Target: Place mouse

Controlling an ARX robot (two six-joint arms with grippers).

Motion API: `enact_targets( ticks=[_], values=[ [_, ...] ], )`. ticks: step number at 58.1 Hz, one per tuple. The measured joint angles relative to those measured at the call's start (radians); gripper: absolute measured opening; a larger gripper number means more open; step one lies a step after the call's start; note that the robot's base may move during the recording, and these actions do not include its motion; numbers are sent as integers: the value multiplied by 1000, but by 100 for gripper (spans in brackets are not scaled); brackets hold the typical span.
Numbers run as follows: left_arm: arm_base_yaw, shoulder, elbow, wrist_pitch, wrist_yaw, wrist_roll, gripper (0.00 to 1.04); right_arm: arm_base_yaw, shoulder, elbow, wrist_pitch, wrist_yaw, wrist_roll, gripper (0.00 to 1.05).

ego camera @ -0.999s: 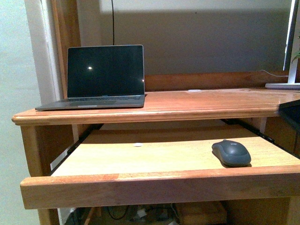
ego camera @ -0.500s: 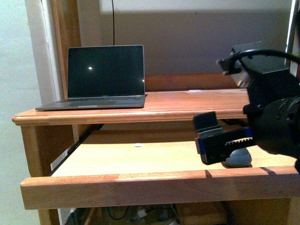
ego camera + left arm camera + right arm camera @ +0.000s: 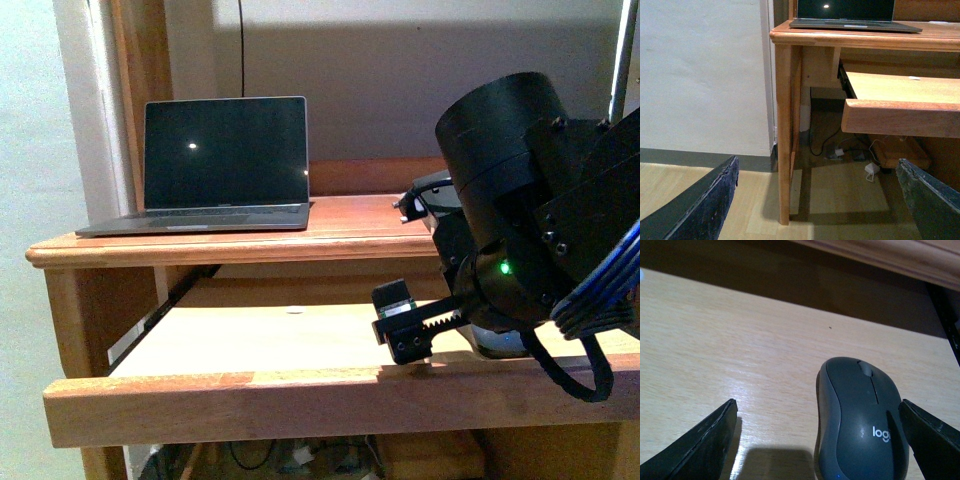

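On the pull-out tray, the mouse is seen between the wide-spread fingers of the right gripper, just beside one finger and well apart from the other.

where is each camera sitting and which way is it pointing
Front view: on the body, facing the desk and laptop; right arm fills its right side.
Left wrist view: low, facing the desk leg and floor; open left gripper frames it.
Right wrist view: just over the tray, facing the mouse; open right gripper frames it.
Shared: front and left wrist both show laptop and tray.
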Motion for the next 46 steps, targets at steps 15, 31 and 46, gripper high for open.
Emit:
enact_targets(
  ticks=[15, 31, 46],
  values=[
    [0, 0, 0, 0, 0, 0, 97, -45, 66, 91, -125, 17, 89, 97],
    [0, 0, 0, 0, 0, 0, 97, -70, 89, 128, -177, -28, 143, 72],
    [0, 0, 0, 0, 0, 0, 97, -81, 70, 119, -178, -44, 164, 56]
  ],
)
